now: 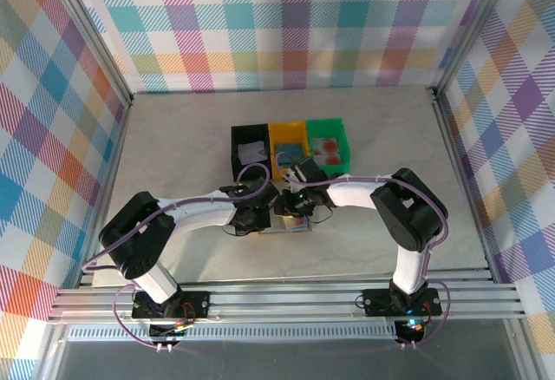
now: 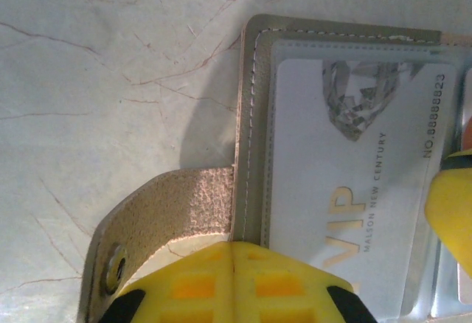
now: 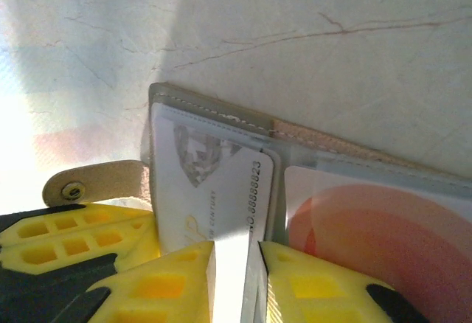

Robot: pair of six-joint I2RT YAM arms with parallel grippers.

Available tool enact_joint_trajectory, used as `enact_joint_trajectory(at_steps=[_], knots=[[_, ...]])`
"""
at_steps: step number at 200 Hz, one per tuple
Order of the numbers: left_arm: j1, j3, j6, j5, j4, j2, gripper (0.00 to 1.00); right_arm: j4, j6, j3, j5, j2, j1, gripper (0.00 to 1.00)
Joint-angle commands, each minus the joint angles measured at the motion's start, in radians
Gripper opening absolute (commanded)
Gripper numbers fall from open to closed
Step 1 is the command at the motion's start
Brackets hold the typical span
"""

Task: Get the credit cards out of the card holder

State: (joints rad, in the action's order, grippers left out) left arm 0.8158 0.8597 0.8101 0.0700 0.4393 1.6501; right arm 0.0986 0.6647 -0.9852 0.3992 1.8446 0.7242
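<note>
**A:** Where is the card holder (image 2: 254,116)?

**B:** It lies open and flat on the worktop (image 2: 110,80), between my two arms. It is on the near side of the black tray (image 1: 236,147), yellow tray (image 1: 288,125) and green tray (image 1: 347,144). Its snap strap (image 2: 169,209) sticks out to one side.

**A:** And your left claw (image 2: 232,253)?

**B:** It is fully closed, finger against finger with nothing between them. Its tips are down on the holder's edge, right where the strap joins.

**A:** The right one?

**B:** My right claw (image 3: 236,253) has its fingers a narrow slit apart. They sit at the inner long edge of the white card (image 3: 210,183), the one marked VIP, and the card's face fills the gap. I cannot tell whether they actually pinch it. The card lies in the pocket panel nearest the strap.

**A:** Any other cards?

**B:** A reddish-pink card (image 3: 376,227) sits in the neighbouring panel, just beside the white one.
</note>
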Motion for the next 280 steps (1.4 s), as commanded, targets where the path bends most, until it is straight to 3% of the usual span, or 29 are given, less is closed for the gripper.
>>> enact_joint_trajectory(at_steps=[1, 63, 123, 178, 280], knots=[[0.007, -0.097, -0.015, -0.100, -0.026, 0.091, 0.00, 0.144, 0.006, 0.000, -0.093, 0.008, 0.017, 0.23], [0.007, -0.092, -0.023, -0.058, 0.042, -0.064, 0.00, 0.244, 0.019, -0.019, -0.128, -0.046, 0.021, 0.25], [0.007, -0.083, -0.020, -0.048, 0.092, -0.125, 0.27, 0.262, 0.026, -0.029, -0.104, -0.069, 0.023, 0.25], [0.010, -0.088, -0.011, -0.073, 0.083, -0.121, 0.37, 0.186, 0.037, -0.003, -0.079, -0.104, 0.024, 0.25], [0.013, -0.114, 0.011, -0.057, 0.107, -0.079, 0.34, 0.189, 0.063, -0.041, -0.086, -0.041, 0.036, 0.24]])
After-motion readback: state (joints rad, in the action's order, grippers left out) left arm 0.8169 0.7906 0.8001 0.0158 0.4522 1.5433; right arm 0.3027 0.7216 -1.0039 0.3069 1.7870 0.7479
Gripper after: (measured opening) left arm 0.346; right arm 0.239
